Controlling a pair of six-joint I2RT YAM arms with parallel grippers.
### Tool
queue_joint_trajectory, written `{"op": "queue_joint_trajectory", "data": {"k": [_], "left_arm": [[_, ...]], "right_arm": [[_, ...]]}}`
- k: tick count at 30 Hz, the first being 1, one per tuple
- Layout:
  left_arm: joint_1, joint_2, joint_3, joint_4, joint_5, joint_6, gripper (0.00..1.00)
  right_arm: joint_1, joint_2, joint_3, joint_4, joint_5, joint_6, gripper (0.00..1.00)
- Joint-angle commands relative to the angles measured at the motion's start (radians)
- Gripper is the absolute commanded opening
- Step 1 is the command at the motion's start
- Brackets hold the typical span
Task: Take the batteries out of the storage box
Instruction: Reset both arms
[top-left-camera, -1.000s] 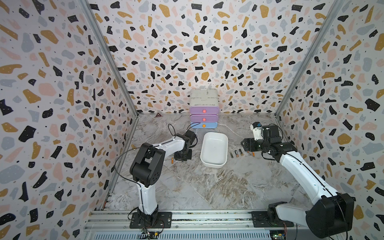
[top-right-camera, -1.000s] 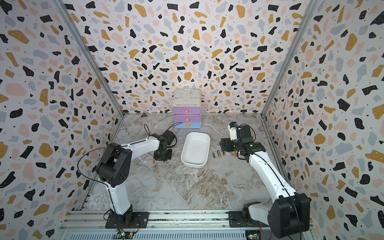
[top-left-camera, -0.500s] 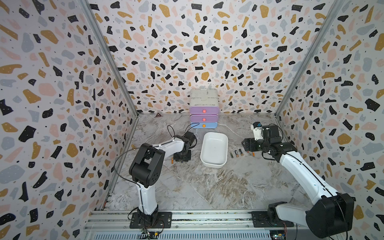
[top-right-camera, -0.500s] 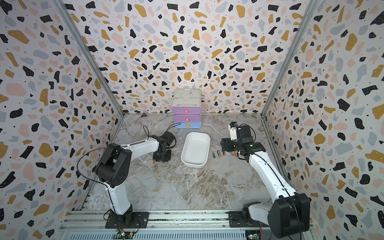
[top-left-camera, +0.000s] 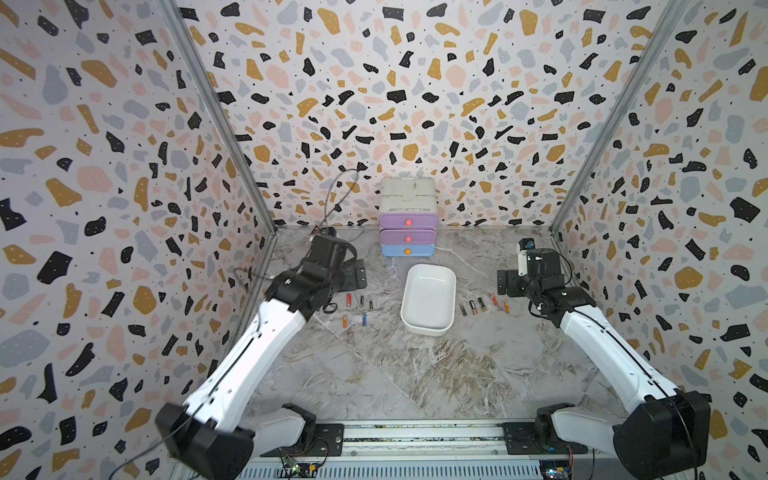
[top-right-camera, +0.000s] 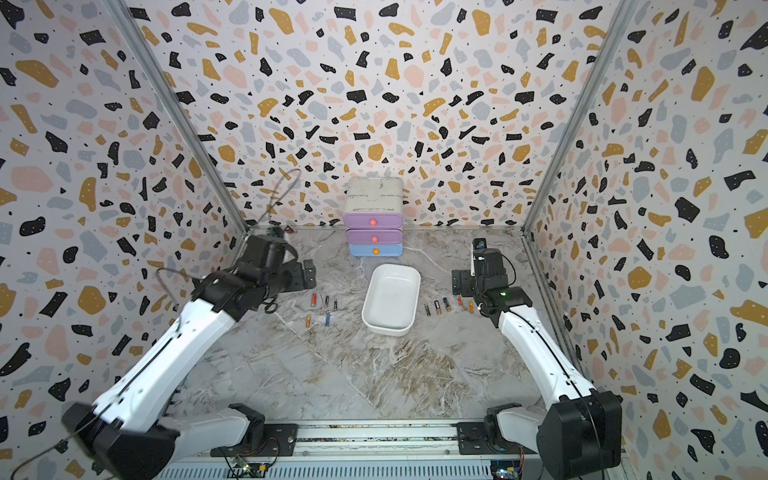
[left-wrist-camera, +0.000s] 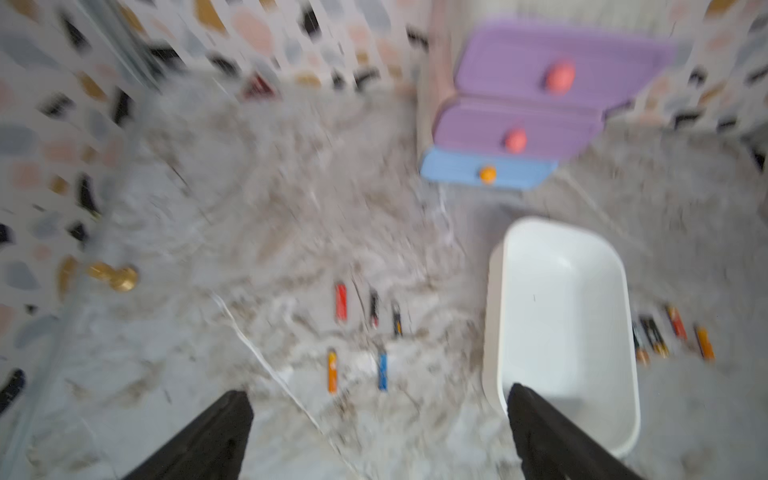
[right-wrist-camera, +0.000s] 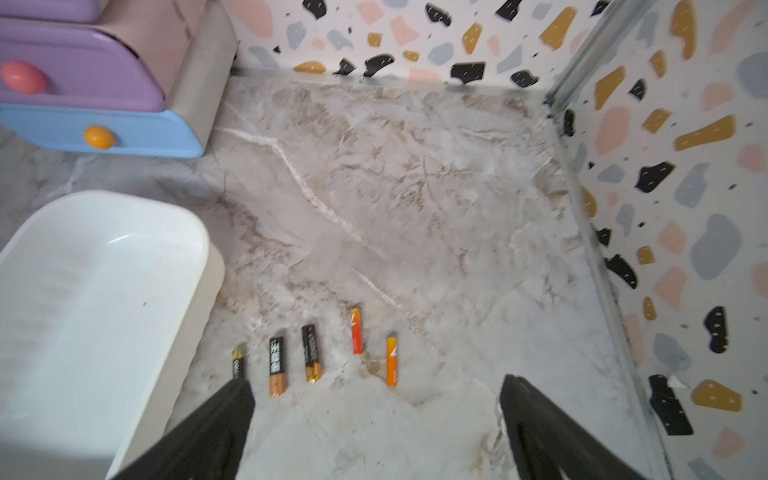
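My left wrist view is smeared, so the five batteries (left-wrist-camera: 340, 307) left of the storage box (left-wrist-camera: 493, 316) read only as red, dark, orange and blue sticks. Each wrist view cuts my fingers (left-wrist-camera: 208, 440) off at its edge, yet my left gripper (left-wrist-camera: 378, 395) and right gripper (right-wrist-camera: 377, 382) both stand spread wide, grasping nothing. The shallow, glossy white box sits mid-table (top-left-camera: 374, 374), with five more black-and-copper and orange batteries rowed beside its right.

Glossy, smooth white plastic on the storage box (top-left-camera: 428, 299). Marble-look tabletop (top-left-camera: 374, 374) was smooth with a slight sheen. Shiny printed wraps on the batteries (right-wrist-camera: 277, 365). Matt terrazzo print on the walls (top-left-camera: 415, 83); the corner posts (top-left-camera: 218, 112) looked like bare metal. Smooth plastic drawer unit (top-left-camera: 408, 203), top scuffed. Smooth white plastic arm shells (top-left-camera: 257, 353).
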Motion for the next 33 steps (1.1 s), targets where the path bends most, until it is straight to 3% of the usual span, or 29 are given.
{"op": "queue_joint_trajectory", "data": {"k": [1,3,4,6,9,11,14,16,17,20,22,25,27,33], "left_arm": [[0.021,-0.181,-0.337,0.390,-0.287,0.223,1.00],[0.047,-0.290,-0.643,0.863,-0.293,0.363,1.00],[0.065,-0.308,-0.729,0.961,-0.315,0.337,1.00],[0.068,-0.283,-0.806,0.951,-0.490,0.176,1.00],[0.071,-0.063,-0.832,1.025,-0.645,0.213,1.00],[0.071,0.077,-0.828,1.117,-0.651,0.282,1.00],[0.074,0.283,-0.878,1.521,-0.558,0.465,1.00],[0.082,0.400,-0.904,1.760,-0.591,0.514,1.00],[0.080,0.417,-0.909,1.801,-0.592,0.532,1.00],[0.080,0.311,-0.976,1.706,-0.446,0.473,1.00],[0.079,0.299,-1.064,1.858,-0.387,0.485,1.00],[0.046,0.397,-1.112,2.078,-0.343,0.561,1.00],[0.028,0.431,-1.084,2.081,-0.345,0.610,1.00],[0.004,0.396,-1.119,2.081,-0.365,0.591,1.00]], "right_arm": [[0.001,-0.038,-0.217,0.386,0.118,-0.171,0.99],[-0.003,-0.010,-0.322,0.558,0.172,-0.218,0.99],[-0.008,0.015,-0.337,0.587,0.189,-0.220,0.99],[-0.021,0.087,-0.332,0.569,0.188,-0.208,0.99],[-0.022,0.188,-0.383,0.698,0.201,-0.223,0.99],[-0.027,0.227,-0.412,0.771,0.192,-0.223,0.99],[-0.050,0.287,-0.464,0.927,0.143,-0.205,0.99],[-0.061,0.299,-0.464,0.930,0.137,-0.191,0.99],[-0.071,0.286,-0.473,0.929,0.104,-0.188,0.99],[-0.077,0.259,-0.560,1.067,0.061,-0.198,0.99],[-0.084,0.257,-0.634,1.205,0.037,-0.199,0.99],[-0.098,0.358,-0.712,1.460,-0.079,-0.240,0.97],[-0.100,0.312,-0.714,1.383,-0.054,-0.215,0.98],[-0.160,0.332,-0.579,1.154,-0.069,-0.143,0.99]]}}
